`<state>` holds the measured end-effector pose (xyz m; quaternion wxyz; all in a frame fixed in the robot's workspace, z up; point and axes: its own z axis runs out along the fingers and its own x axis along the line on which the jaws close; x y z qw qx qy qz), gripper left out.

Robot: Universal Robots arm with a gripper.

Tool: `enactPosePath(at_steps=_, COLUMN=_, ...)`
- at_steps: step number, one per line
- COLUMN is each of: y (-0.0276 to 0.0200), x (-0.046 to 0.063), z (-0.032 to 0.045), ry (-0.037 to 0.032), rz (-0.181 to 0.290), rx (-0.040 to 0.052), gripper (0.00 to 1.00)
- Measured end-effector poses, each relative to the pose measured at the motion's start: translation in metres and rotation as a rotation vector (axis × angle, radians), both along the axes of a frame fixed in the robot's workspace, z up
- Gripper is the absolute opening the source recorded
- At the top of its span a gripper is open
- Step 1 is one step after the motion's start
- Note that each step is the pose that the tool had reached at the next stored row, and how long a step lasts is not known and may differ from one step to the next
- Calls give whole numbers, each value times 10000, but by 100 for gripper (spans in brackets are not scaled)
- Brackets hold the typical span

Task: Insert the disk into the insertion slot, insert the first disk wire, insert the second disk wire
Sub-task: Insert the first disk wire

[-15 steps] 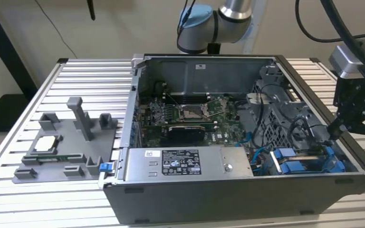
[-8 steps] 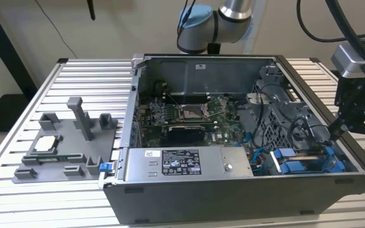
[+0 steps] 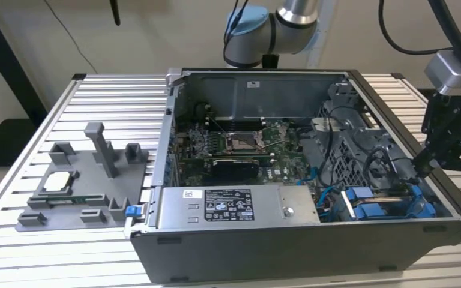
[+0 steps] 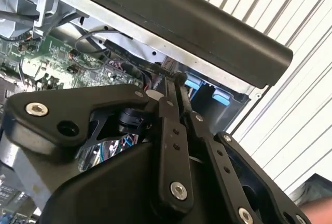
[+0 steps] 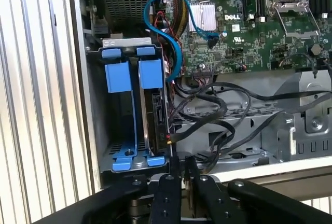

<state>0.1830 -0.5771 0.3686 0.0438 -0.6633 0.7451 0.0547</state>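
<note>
- The disk (image 5: 157,115) sits in its blue carrier (image 5: 150,73) inside the drive bay (image 5: 96,110), at the computer case's (image 3: 295,258) corner;
- our tool (image 5: 180,163) hangs just beside its end, fingers (image 5: 172,187) drawn together, nothing visibly pinched;
- we judge a skewed approach could snag the black wires (image 5: 223,130) or bend a connector.

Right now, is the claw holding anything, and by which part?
Cannot be told. The claw sits among the black wires beside the disk, which is in its slot; any hold there is hidden.
</note>
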Motion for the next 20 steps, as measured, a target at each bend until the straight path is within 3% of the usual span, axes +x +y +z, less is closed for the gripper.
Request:
enactPosePath(at_steps=6, y=-16, x=105, z=-13, ry=84, rz=-12, rx=1, gripper=0)
enactPosePath(at_steps=10, y=-46, x=117, z=-22, ry=297, rz=-57, rx=0, gripper=0)
enactPosePath(at_steps=13, y=-48, x=119, z=-28, ry=366, rz=-91, rx=2, gripper=0)
enactPosePath(at_steps=14, y=-49, x=121, z=-30, ry=370, rz=-103, rx=0, gripper=100)
enactPosePath(at_steps=20, y=-49, x=125, z=-64, ry=383, rz=-208, rx=4, gripper=100)
